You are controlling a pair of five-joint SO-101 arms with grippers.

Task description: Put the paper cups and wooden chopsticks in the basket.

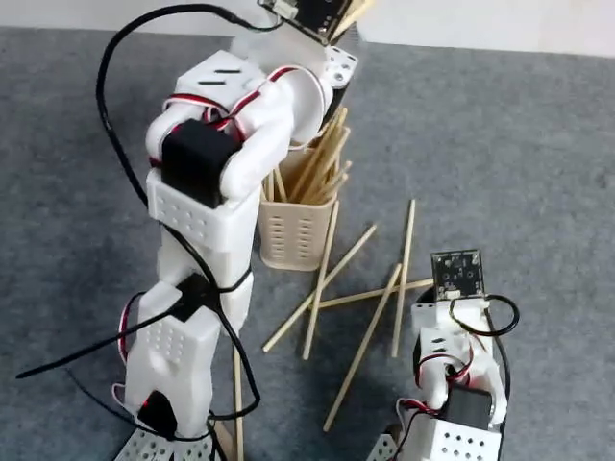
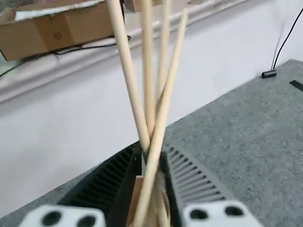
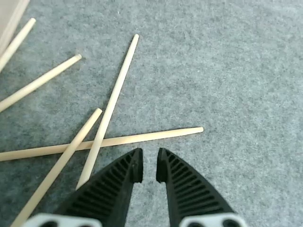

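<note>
While the left gripper (image 2: 152,156) clamps a chopstick bundle (image 2: 127,71) by the basket (image 1: 293,240), the right gripper (image 3: 148,165), jaws slightly parted, hovers just to the right of loose chopsticks (image 3: 110,106).

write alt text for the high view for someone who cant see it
The left arm stands raised over a beige slotted basket that holds a bunch of wooden chopsticks. More loose chopsticks lie scattered and crossed on the grey mat to the picture's right of the basket, with the right arm low beside them.
</note>
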